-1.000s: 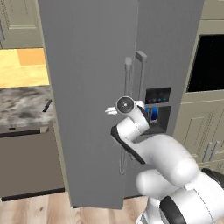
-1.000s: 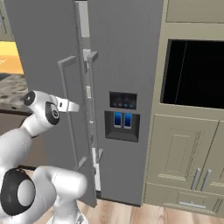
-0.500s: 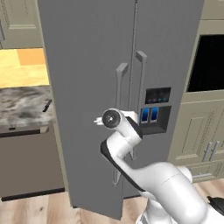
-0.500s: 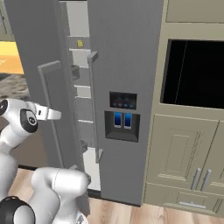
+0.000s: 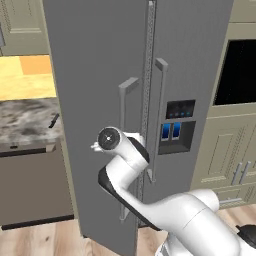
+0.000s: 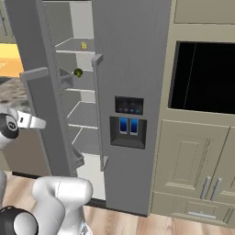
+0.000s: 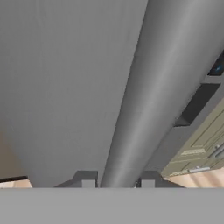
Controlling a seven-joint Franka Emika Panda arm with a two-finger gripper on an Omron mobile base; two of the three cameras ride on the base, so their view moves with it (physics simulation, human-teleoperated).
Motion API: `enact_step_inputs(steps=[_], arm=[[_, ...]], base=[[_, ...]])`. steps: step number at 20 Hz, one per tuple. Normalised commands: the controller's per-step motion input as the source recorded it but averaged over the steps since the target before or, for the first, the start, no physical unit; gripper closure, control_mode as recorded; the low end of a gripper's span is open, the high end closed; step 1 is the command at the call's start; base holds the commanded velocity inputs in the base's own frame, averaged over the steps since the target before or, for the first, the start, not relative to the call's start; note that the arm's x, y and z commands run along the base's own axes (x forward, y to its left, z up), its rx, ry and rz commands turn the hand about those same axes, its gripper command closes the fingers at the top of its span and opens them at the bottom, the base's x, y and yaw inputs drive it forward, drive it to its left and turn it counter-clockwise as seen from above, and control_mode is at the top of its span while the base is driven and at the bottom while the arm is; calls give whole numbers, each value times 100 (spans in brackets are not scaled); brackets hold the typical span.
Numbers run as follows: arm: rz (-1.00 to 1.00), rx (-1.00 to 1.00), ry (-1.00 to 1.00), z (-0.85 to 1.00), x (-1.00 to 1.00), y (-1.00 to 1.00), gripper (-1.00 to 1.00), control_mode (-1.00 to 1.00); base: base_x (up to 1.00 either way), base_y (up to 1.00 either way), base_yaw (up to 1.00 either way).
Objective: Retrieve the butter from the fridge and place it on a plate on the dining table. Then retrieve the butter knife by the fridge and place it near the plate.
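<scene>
The hand (image 7: pixel 117 183) pinches the left door's bar handle (image 7: pixel 148 100), the fridge (image 6: pixel 128 55) door swung partly open. The butter (image 6: pixel 84 45) sits on an upper shelf (image 6: pixel 73 50). Opening is underway; next, release the handle and reach in.

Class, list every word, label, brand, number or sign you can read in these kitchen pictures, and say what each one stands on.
None can be read.
The dispenser panel on the fridge shows a dark display strip with faint marks, too blurred to read, above two blue lit rectangles that carry no lettering.
The small yellow item on a fridge shelf is too small to show any label.
</scene>
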Motion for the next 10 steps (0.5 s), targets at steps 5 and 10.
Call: enact_step_inputs(steps=[5,10], arm=[[0,0,8,2,-12,62,100,-100],[0,0,0,-1,0,9,100,-100]], base=[[0,0,0],[0,0,0]])
